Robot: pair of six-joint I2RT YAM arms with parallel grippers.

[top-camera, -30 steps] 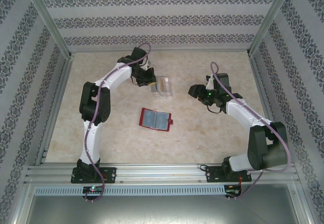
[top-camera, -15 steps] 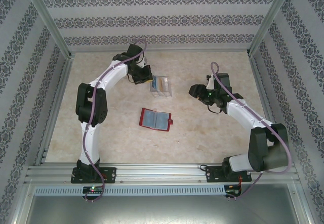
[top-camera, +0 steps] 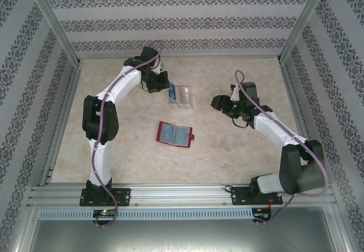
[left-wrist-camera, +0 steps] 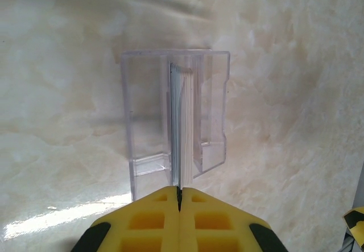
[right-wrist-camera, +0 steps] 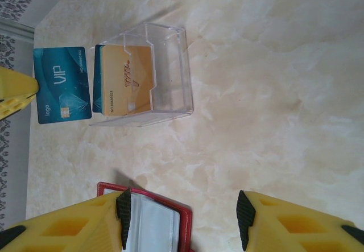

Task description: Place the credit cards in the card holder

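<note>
Marbled beige counter carries a clear plastic case holding a tan card on edge. We see the left pincer clamped on a glossy blue card just beside the case. The right pincer hangs near the case, jaws apart, and the red card holder lies open near the case.

Blue VIP card beside clear case, perhaps held; gold card inside.

The beige marble-patterned worktop looks smooth and glossy, the clear rectangular case is hard transparent plastic, and the blue rectangular card is shiny printed plastic.
</note>
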